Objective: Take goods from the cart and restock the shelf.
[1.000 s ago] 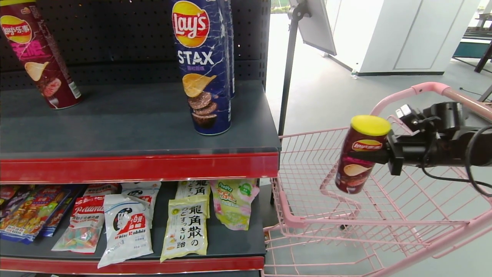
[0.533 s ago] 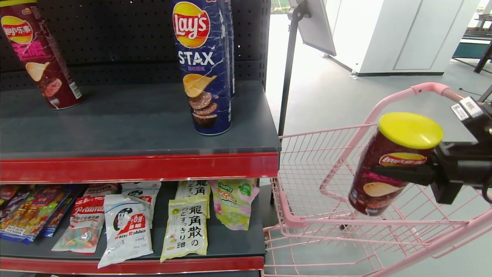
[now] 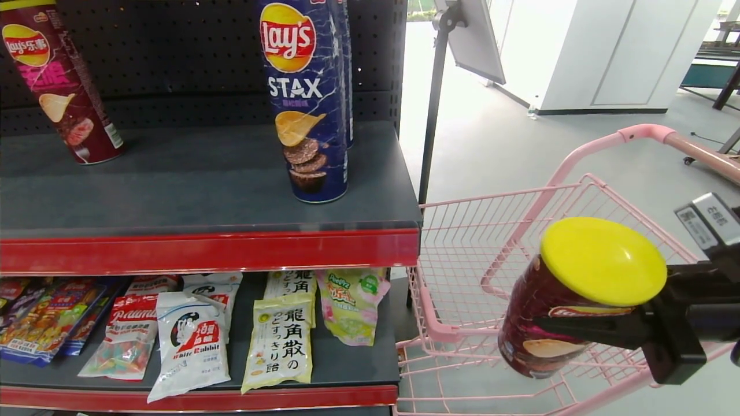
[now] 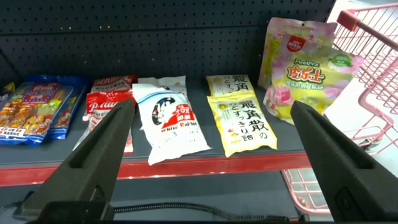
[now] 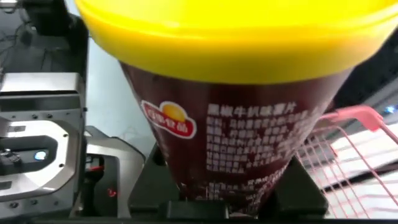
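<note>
Chip can (image 3: 578,283), maroon, yellow lid: left gripper (image 4: 212,106) spread and empty before the snack bags (image 4: 242,121); shelf (image 3: 208,251) with blue can (image 3: 306,104); cart (image 3: 462,231), over which our right gripper (image 3: 584,326) clamps it, tilted; we judge it may clip the shelf edge or topple the blue can.

You have two maroon chip cans (image 3: 58,86), two blue chip cans (image 3: 306,104), two yellow candy bags (image 3: 277,346) and one pink cart (image 3: 642,132).

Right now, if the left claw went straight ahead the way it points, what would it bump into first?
Probably the bags on the lower shelf: the open left gripper aims between the white bag and the yellow bag beside it, though depth is unclear.
</note>
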{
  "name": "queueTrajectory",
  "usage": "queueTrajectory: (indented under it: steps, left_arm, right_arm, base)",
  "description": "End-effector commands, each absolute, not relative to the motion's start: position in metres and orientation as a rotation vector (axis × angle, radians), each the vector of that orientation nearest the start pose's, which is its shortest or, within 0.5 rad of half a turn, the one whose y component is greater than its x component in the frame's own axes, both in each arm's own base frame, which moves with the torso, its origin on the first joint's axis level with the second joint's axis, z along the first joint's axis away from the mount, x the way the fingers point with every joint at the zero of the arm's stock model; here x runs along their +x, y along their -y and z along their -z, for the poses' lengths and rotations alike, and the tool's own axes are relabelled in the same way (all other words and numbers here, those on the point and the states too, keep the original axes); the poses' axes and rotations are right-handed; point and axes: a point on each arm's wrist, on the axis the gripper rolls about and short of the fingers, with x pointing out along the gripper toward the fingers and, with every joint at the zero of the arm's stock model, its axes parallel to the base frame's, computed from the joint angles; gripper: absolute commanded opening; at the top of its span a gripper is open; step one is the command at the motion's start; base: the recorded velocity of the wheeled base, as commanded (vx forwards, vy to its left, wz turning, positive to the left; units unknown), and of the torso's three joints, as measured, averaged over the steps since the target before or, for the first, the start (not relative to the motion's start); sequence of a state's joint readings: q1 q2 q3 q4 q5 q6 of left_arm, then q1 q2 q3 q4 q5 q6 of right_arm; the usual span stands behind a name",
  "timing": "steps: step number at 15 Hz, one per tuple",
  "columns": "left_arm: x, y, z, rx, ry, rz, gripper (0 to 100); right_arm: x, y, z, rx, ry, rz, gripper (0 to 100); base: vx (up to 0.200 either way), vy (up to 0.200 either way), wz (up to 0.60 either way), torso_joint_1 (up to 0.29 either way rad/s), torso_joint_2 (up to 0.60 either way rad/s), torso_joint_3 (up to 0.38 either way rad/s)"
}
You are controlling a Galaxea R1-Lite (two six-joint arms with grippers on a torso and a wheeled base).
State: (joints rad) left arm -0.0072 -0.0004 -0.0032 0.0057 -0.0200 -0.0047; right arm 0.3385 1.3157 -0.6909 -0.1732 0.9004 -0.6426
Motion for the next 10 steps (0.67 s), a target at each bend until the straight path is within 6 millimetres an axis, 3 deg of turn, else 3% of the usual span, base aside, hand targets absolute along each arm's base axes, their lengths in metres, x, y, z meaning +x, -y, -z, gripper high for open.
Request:
queueTrajectory:
  steps: [1, 4, 10]
  left_arm:
    - [-0.023, 0.0, -0.076, -0.005, -0.003, 0.028, 100]
    - [-0.023, 0.0, -0.076, -0.005, -0.003, 0.028, 100]
    - [-0.023, 0.0, -0.076, -0.005, -0.003, 0.028, 100]
  right_arm:
    - [0.176, -0.09, -0.203, -0.411, -0.071, -1.357, 0]
    - [0.175, -0.096, -0.199, -0.416, -0.089, -1.374, 0]
    - [0.178, -0.101, -0.209, -0.414, -0.065, -1.385, 0]
  base:
    - [0.0, 0.0, 0.0, 0.0, 0.0, 0.0]
    - [0.0, 0.0, 0.0, 0.097, -0.26, -0.168]
    - [0.0, 0.0, 0.0, 0.198, -0.51, -0.316]
